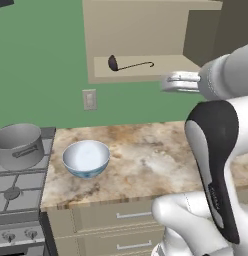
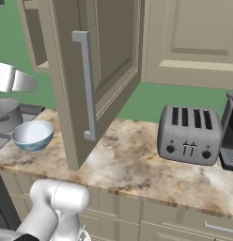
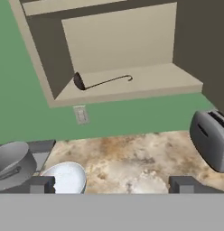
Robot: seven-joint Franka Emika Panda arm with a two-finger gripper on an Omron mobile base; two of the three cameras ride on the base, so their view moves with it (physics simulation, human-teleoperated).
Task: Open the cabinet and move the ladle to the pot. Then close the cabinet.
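Note:
The tan cabinet's door (image 2: 106, 61) stands swung wide open, its long silver bar handle (image 2: 87, 84) facing out. Inside, the dark slim ladle (image 1: 128, 64) (image 3: 102, 82) lies on the bare cabinet shelf (image 3: 145, 81), scoop end to the left. The grey pot (image 1: 18, 145) (image 3: 12, 164) sits on the stove at the left. My gripper (image 1: 166, 83) (image 3: 113, 185) hangs open in the air in front of the shelf, to the right of and slightly below the ladle, well apart from it. Nothing is between its fingertips (image 3: 41, 184).
A white-and-blue bowl (image 1: 86, 158) (image 2: 33, 135) rests on the marble counter (image 1: 146, 160) next to the stove (image 1: 16, 190). A silver toaster (image 2: 189, 134) and a dark appliance (image 2: 229, 132) stand to the right. A wall outlet (image 1: 89, 99) is below the cabinet. Drawers run under the counter.

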